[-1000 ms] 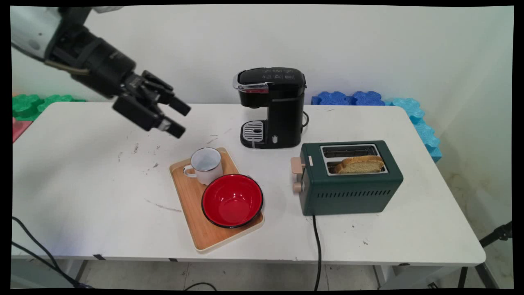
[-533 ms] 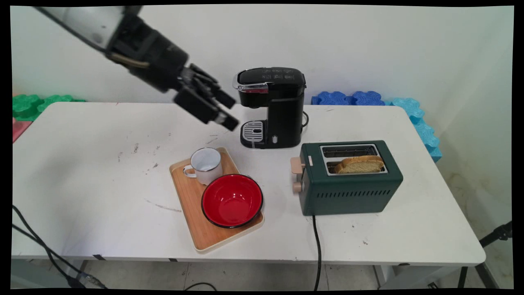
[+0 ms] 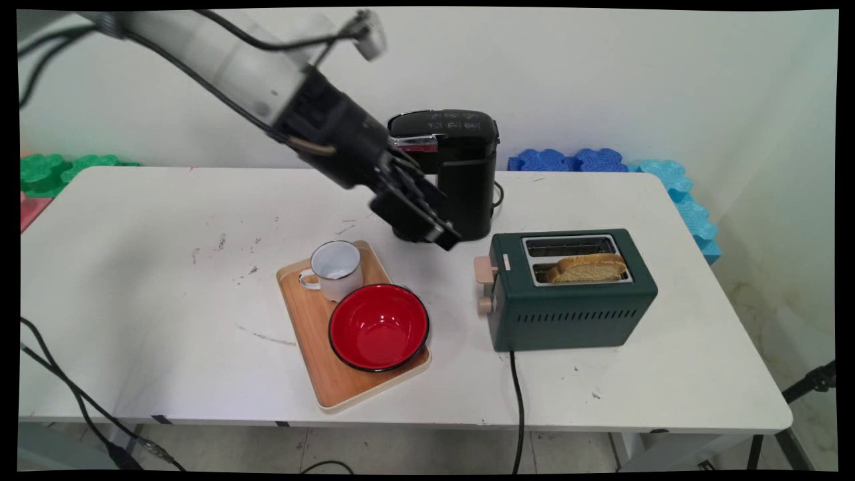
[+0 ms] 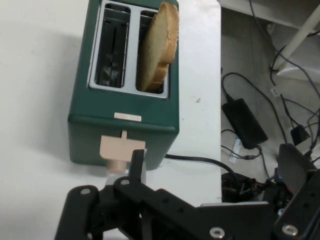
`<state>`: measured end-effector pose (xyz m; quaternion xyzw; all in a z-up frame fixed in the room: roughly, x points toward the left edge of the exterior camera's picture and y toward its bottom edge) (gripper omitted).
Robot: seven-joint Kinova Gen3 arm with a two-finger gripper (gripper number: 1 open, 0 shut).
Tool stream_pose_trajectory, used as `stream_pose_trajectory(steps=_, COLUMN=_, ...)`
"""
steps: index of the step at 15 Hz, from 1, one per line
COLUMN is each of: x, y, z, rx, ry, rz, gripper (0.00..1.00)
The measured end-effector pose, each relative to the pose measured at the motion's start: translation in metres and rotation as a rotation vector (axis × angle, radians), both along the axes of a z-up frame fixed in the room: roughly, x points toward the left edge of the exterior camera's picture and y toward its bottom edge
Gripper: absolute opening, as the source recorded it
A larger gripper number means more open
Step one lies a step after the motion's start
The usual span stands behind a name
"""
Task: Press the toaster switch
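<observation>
Hovering: my jaws hang above the table (image 3: 133, 267), in front of the black coffee machine's (image 3: 471, 167) base and just left of the green toaster (image 3: 568, 310).
Jaws: spread apart and holding nothing; one fingertip (image 4: 137, 162) lines up with the toaster's beige lever (image 4: 122, 146) in the hand view.
Surface: white table, scuffed with dark marks on its left half; a plain pale wall (image 3: 634, 80) stands behind it.
Room: blue foam mats (image 3: 568, 160) lie past the far right corner, green ones (image 3: 47, 170) past the far left.
Toaster: on the right half, lever end facing left towards me; a bread slice (image 3: 588, 267) stands in the near slot, the far slot is bare.
Tray: a wooden tray (image 3: 307, 327) lies near-left of me, carrying a white mug (image 3: 337, 270) and a red bowl (image 3: 379, 327) that touch.
Edges: the toaster's cord (image 3: 518, 414) runs over the near edge.
Open room: wide bare table on the left, and a bare strip between tray and toaster.
Change: one second ago I was high over the table's far left; I have swung right and down. Nothing on the table has shifted.
</observation>
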<state>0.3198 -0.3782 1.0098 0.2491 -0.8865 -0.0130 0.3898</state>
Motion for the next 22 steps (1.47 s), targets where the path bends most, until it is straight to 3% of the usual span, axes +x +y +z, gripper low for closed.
stream_pose_trajectory(steps=3, x=-0.014, y=-0.008, z=-0.011, rx=-0.021, ry=-0.014, rz=-0.014, gripper=1.00)
stream_pose_trajectory(steps=4, x=-0.019, y=-0.011, z=-0.016, rx=-0.033, ry=-0.022, rz=-0.021, gripper=0.00)
stream_pose_trajectory(steps=22, x=-0.051, y=-0.043, z=-0.067, rx=-0.105, ry=-0.145, rz=-0.083, gripper=0.00)
